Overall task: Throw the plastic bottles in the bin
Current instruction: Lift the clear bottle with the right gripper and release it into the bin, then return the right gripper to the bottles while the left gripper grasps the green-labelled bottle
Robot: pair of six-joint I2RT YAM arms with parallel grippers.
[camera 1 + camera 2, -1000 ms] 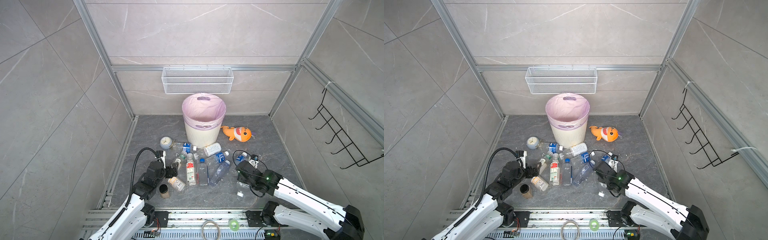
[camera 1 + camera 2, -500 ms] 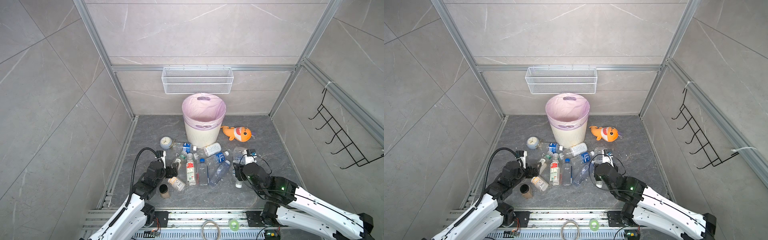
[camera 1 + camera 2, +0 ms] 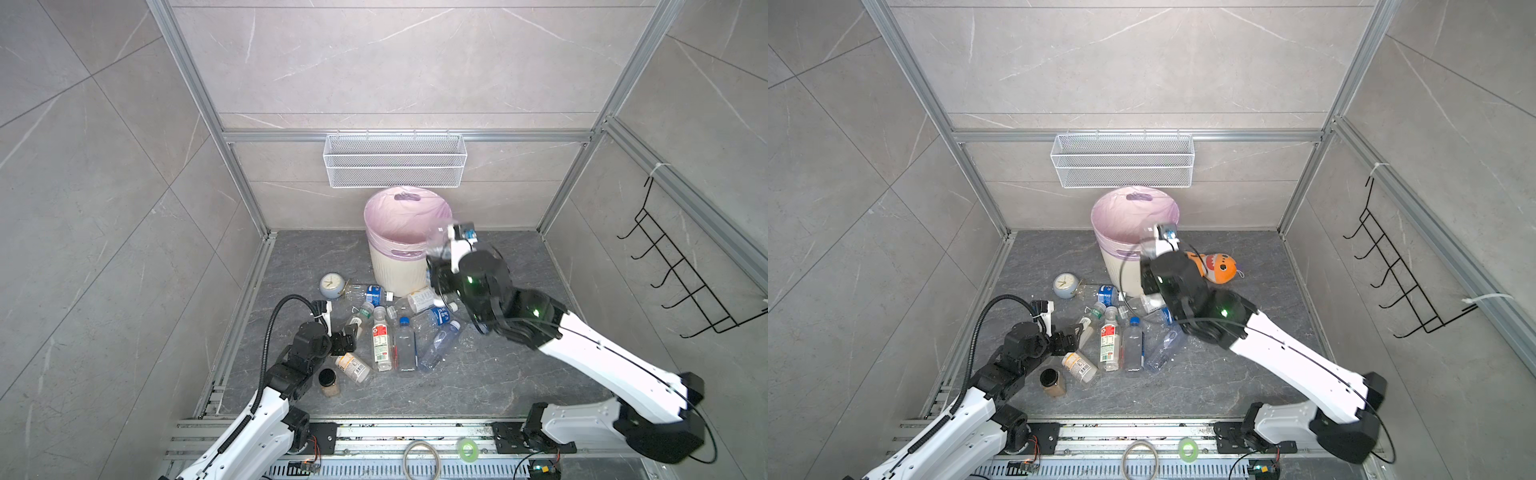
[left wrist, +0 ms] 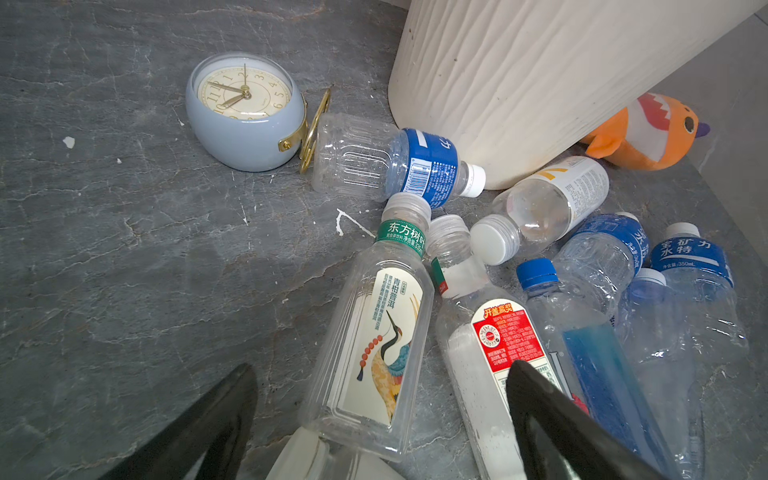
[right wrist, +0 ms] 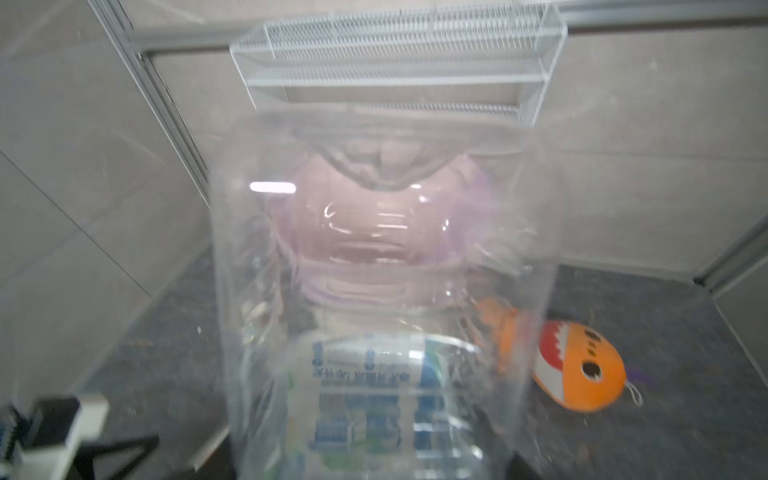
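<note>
Clamped in the right fingers (image 3: 435, 262): a clear blue-labelled bottle (image 5: 382, 291), held up at the right edge of the bin's (image 3: 395, 270) pink-lined rim, toward the far wall. Left fingers (image 4: 199, 428) spread wide and empty, low over the crane-label bottle (image 4: 374, 332) at the heap's left side. Other plastic bottles (image 3: 399, 336) lying on the floor (image 3: 478, 374) just in front of the bin, right of a pale-blue clock (image 3: 331, 285).

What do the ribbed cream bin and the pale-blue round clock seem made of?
Cream ribbed round bin: matte moulded plastic, going by its even ribs and dull surface. Pale-blue round clock: glossy shell with soft highlights, either glazed ceramic or lacquered plastic; unclear which.
</note>
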